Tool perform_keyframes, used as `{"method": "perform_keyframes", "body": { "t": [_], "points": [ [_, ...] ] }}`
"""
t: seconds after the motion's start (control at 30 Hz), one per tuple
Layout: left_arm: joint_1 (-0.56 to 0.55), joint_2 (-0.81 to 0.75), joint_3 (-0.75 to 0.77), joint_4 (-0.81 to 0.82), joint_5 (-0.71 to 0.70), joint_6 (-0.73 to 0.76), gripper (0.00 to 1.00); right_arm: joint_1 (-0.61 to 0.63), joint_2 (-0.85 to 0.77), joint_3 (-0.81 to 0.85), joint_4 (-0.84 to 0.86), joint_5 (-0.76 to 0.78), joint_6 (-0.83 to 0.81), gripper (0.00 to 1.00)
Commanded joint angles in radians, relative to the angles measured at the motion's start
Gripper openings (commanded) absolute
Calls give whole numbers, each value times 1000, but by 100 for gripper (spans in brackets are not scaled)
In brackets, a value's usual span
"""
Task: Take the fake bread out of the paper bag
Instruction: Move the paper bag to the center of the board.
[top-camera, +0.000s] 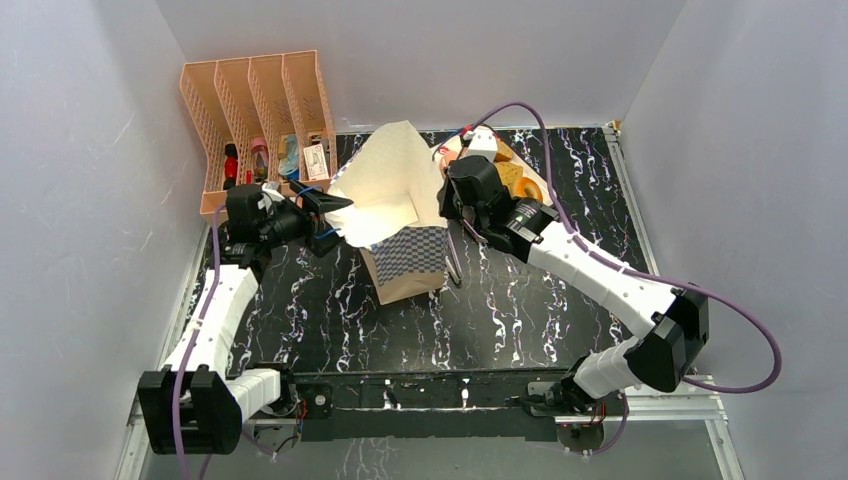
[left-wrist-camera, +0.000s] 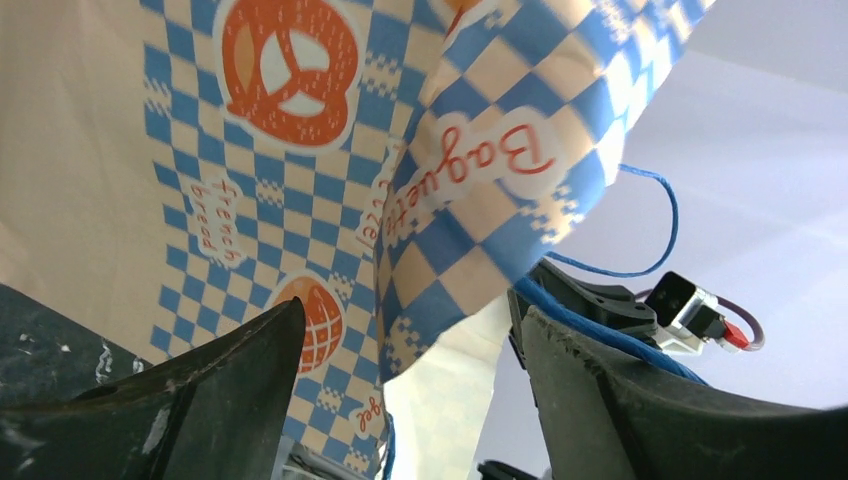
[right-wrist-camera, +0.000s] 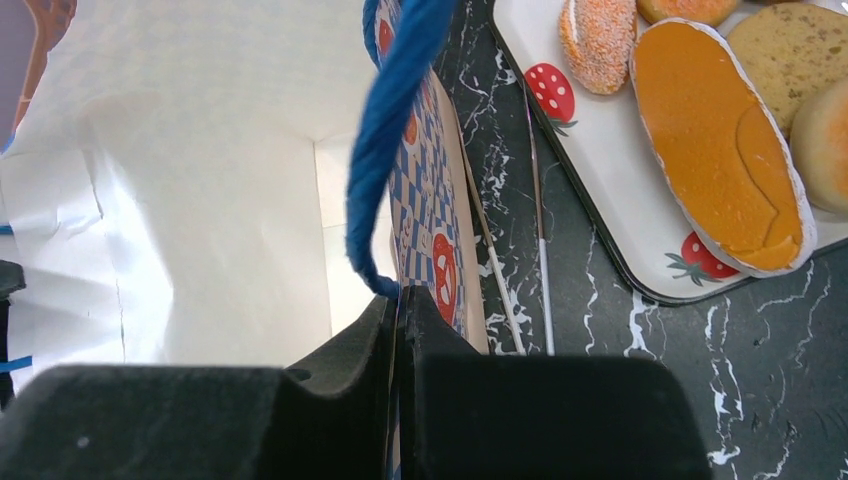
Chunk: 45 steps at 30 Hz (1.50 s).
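On the black marbled table (top-camera: 520, 310), in the middle, the cream paper bag (top-camera: 395, 190) is stood open and its smooth white inside is shown. Its chequered left rim is hung loose between the widely spread jaws of the left gripper (left-wrist-camera: 410, 310). The right rim, beside the twisted blue cord (right-wrist-camera: 385, 140), is pinched by the fully closed right gripper (right-wrist-camera: 398, 300). Further back, the fake bread (right-wrist-camera: 715, 150) is laid outside the bag on the strawberry-print tray (right-wrist-camera: 590, 170): a long glossy orange loaf and grainy round pieces. A peach lattice rack (top-camera: 255, 120) is seen far left.
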Motion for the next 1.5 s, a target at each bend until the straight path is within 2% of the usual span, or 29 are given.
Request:
{"method": "perform_keyframes", "body": {
  "t": [0.0, 0.37, 0.77, 1.0, 1.47],
  "points": [
    [8, 43, 58, 22, 157, -5, 80, 3, 18, 42, 149, -16, -21, 0],
    [8, 66, 83, -37, 239, 47, 81, 3, 69, 90, 206, -32, -31, 0],
    [8, 41, 70, -124, 254, 90, 82, -17, 81, 117, 240, -37, -23, 0],
    [11, 17, 23, -114, 282, 85, 83, -69, 124, 144, 258, -99, 4, 0],
    [13, 30, 20, -55, 339, 50, 84, -76, 184, 223, 276, -141, 7, 0]
  ]
}}
